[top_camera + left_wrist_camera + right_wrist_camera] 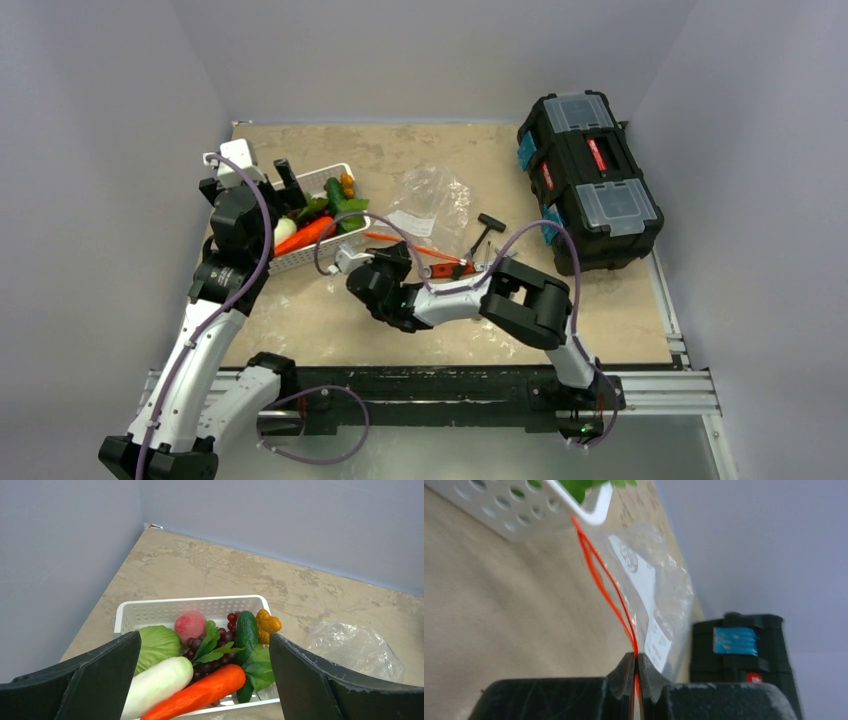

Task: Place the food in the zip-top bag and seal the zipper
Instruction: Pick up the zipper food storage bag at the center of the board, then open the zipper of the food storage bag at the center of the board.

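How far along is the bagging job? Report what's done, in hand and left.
Done: nothing is bagged. The carrot, cucumber and grapes lie in the white basket, and the zip-top bag looks empty. In hand: the right gripper is shut on the zipper at the bag's mouth, and the left gripper hangs open over the basket. Left: moving it all into the bag, then sealing.

top: high, whole table (420,150) | left wrist: above basket (165,611), angled down | right wrist: table-level, near bag (669,590) | shared: basket
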Robot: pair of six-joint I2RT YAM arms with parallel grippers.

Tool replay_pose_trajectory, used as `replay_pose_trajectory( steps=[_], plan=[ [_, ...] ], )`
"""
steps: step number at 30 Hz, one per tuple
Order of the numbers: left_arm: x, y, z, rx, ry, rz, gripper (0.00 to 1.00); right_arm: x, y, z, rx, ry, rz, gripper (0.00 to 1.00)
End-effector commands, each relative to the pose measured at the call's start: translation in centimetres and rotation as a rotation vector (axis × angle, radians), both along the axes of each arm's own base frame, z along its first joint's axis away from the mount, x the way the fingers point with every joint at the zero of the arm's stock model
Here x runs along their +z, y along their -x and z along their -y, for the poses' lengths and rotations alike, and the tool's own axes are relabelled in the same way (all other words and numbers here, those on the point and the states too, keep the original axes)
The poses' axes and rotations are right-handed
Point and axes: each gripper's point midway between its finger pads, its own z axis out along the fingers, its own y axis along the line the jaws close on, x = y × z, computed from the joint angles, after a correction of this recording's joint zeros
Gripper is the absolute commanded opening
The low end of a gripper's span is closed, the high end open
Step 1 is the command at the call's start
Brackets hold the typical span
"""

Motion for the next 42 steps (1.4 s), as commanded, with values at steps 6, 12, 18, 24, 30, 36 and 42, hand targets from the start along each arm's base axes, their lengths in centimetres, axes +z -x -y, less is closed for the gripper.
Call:
replay_pose_trajectory(
  steps=[6, 12, 18, 24, 30, 36, 42],
  plan=[
    [2.1, 0.0, 0.6, -0.035, 0.026, 0.059, 1.0, 8.7, -1.2, -0.9, 0.098, -0.824, -0.506, 0.0],
    [2.4, -0.6, 3.7, -0.21, 0.032, 0.071, 1.0, 13.4, -1.9, 1.7, 0.186, -1.239, -0.749, 0.0],
    [2.7, -0.7, 9.5, -0.532, 0.045, 0.084, 1.0, 17.4, -2.0, 5.0, 0.187, -1.658, -0.877, 0.0],
    [1.4, 0.2, 17.0, -0.906, 0.07, -0.011, 1.0, 18.4, -2.1, 7.5, 0.067, -1.833, -0.806, 0.0],
    [-0.6, 2.2, 21.6, -1.053, -0.007, -0.095, 0.96, 18.3, -3.1, 9.3, -0.065, -1.972, -0.702, 0.0],
    [-1.4, 2.8, 23.5, -1.081, -0.01, -0.128, 0.83, 18.4, -4.6, 9.3, -0.124, -2.001, -0.666, 0.0],
    [-3.0, 1.5, 24.2, -1.035, -0.035, -0.232, 0.73, 17.2, -5.1, 9.3, -0.254, -2.0, -0.641, 0.0]
  ],
)
